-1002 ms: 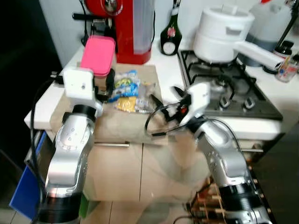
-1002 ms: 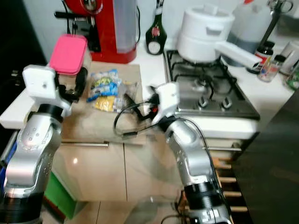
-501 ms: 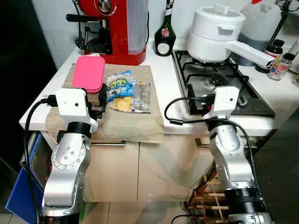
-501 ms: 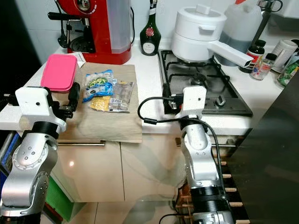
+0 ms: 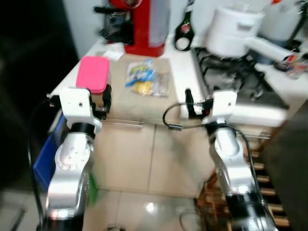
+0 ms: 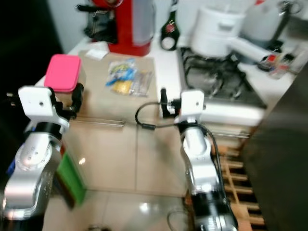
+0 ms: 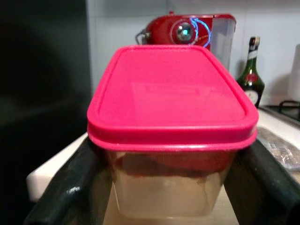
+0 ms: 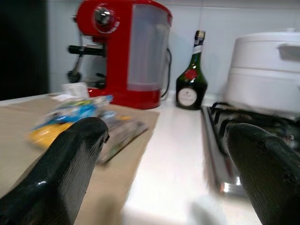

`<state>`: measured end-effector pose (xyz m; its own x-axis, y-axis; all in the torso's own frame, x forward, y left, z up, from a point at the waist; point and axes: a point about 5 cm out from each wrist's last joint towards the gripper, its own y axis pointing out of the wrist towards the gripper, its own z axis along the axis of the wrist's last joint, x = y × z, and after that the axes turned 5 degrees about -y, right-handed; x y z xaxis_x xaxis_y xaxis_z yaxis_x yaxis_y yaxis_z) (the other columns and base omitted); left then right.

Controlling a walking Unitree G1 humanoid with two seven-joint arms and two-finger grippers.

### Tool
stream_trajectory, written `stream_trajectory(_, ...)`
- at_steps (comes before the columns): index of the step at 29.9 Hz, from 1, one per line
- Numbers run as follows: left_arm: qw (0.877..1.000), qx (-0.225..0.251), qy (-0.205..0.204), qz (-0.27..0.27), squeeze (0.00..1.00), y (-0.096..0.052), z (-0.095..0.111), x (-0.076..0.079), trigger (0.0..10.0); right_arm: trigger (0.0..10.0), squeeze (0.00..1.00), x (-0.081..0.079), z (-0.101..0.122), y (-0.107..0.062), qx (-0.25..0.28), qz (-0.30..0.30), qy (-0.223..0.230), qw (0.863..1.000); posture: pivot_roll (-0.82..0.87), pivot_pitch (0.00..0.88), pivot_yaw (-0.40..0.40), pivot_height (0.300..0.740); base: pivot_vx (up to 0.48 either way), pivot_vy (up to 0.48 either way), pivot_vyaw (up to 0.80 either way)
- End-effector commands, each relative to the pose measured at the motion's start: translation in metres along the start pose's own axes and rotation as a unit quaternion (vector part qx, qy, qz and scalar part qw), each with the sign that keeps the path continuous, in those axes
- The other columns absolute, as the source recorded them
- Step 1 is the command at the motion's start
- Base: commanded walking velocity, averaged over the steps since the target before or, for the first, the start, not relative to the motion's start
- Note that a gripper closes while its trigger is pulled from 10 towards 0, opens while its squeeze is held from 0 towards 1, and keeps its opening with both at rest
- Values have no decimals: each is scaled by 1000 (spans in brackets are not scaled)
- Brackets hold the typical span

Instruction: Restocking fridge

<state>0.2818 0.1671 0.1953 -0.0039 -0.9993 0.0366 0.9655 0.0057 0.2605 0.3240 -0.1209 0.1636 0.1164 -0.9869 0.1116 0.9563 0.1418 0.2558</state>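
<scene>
The pink-lidded box (image 7: 171,126) sits between the two black fingers (image 7: 70,187) of the left gripper (image 5: 100,96), one finger against each side of its clear body, so the fingers are closed on it; the lid fills the centre of the left wrist view and the tub below looks pale and partly reddish inside. In the left eye view the box shows in the upper left of the frame, over the near left corner of the bench (image 5: 180,77), just above the left gripper's white housing. Right of it, in the upper middle of the frame, a pile of snack packets (image 5: 147,79) in blue, yellow and clear wrap lies on a tan mat (image 5: 120,103). Behind them, at the top of the frame, stand a red coffee machine (image 5: 144,24) and a dark green bottle (image 5: 183,38). A white pot (image 5: 236,29) sits on the gas hob (image 5: 240,72) in the upper right. The right gripper (image 5: 195,103) hangs in the middle of the frame at the bench's front edge, well apart from the box, its fingers (image 8: 70,164) spread wide with nothing between them. Below the bench are pale cupboard doors (image 5: 139,159) with a bar handle (image 5: 122,123).
</scene>
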Motion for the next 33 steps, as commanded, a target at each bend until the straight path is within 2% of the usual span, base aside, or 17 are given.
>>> stream_trajectory(1, 1000, 15, 1, -11, 0, 5, 6, 4, 10000, 10000, 31, 3, 0, 0, 1, -7, -8, 1000, -50, 0, -15, 740, -300, 0, 0)
stream_trajectory(23, 1000, 13, -6, -9, 0, 7, 1, 7, 10000, 10000, 31, 7, -5, -2, -6, -3, -10, 1000, -72, 0, -10, 740, -304, 0, 0)
stream_trajectory(27, 1000, 15, -6, -17, 0, 8, 0, 11, 10000, 10000, 35, 7, -7, -2, -9, -2, -10, 1000, -74, 0, -10, 740, 0, 0, 0)
stream_trajectory(29, 999, 32, -6, -31, 0, 5, 6, 14, 10000, 10000, 31, 10, -9, -3, -13, -6, 3, 1000, -74, 0, -9, 740, 0, 0, 0)
stream_trajectory(33, 999, 19, -14, -37, 0, 0, 4, 12, 10000, 10000, 27, 14, -14, -5, -22, -13, 5, 1000, -74, 0, -8, 740, 0, 0, 0)
